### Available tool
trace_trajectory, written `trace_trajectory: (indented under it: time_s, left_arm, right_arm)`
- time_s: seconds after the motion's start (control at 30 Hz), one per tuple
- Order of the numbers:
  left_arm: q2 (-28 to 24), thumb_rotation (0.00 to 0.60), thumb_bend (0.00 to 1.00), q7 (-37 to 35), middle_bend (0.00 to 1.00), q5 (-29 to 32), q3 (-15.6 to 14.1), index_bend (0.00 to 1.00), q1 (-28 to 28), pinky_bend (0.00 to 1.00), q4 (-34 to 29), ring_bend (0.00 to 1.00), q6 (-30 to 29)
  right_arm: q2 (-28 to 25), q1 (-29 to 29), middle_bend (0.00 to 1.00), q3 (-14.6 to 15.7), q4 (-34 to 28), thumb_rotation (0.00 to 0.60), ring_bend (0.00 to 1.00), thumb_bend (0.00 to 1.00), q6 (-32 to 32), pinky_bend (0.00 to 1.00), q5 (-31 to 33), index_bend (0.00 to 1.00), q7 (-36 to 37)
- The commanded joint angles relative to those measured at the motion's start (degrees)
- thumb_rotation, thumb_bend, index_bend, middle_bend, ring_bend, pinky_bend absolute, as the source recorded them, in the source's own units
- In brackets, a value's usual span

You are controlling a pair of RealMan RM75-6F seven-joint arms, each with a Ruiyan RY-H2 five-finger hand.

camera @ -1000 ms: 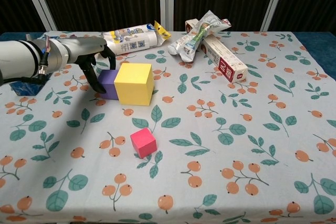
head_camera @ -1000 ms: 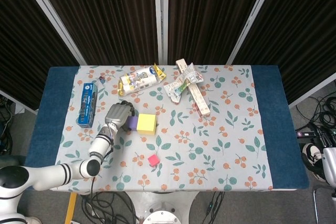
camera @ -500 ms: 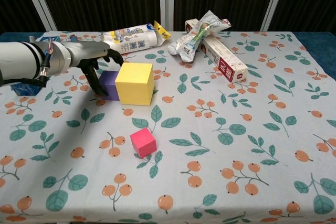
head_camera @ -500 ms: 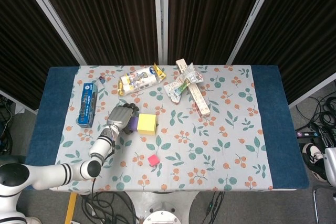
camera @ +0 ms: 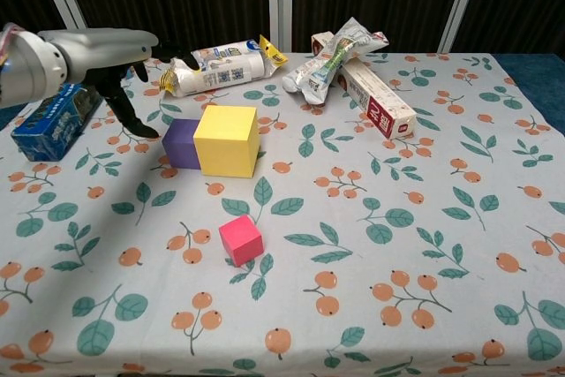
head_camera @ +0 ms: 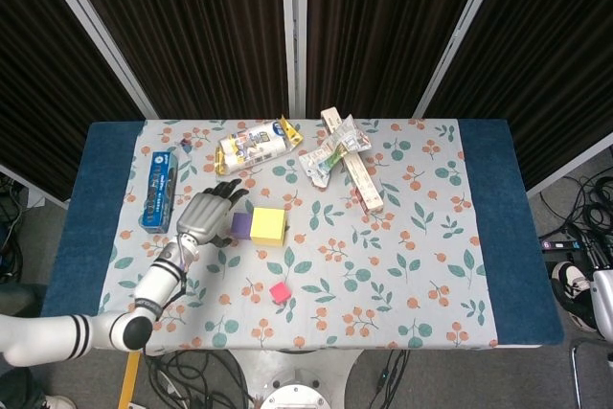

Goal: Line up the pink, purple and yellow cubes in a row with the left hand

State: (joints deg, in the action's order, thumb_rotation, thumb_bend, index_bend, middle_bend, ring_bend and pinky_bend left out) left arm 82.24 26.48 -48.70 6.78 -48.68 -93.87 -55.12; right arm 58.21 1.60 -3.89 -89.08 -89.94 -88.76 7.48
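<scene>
Purple cube (camera: pixel 181 142) touches yellow cube (camera: pixel 227 140); pink cube (camera: pixel 242 240), at its 6 o'clock, awaits the empty, spread left hand (camera: pixel 104 57).

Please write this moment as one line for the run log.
left robot hand: open, lifted left of purple cube | purple cube: touching yellow cube | pink cube: apart, nearer the robot | right robot hand: partly in view
</scene>
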Motion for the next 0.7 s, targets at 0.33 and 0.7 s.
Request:
trace_trajectory:
  time_s: [0.33, 0.7]
  left_arm:
    - [-3.0, 0.600, 0.23, -17.5, 0.22, -44.9, -12.8, 0.32, 2.5, 0.25, 3.5, 0.12, -2.7]
    - [3.4, 0.600, 0.24, -19.3, 0.23, -56.7, -15.1, 0.34, -1.1, 0.25, 13.5, 0.12, -1.7]
  right_arm:
    - [-0.1, -0.4, 0.17, 0.3, -0.7, 0.600, 0.13, 0.24, -0.9, 0.22, -0.7, 0.06, -0.6]
    - [-0.2, -0.7, 0.17, 0.4, -1.5, 0.600, 0.13, 0.24, -1.1, 0.22, -0.8, 0.06, -1.3]
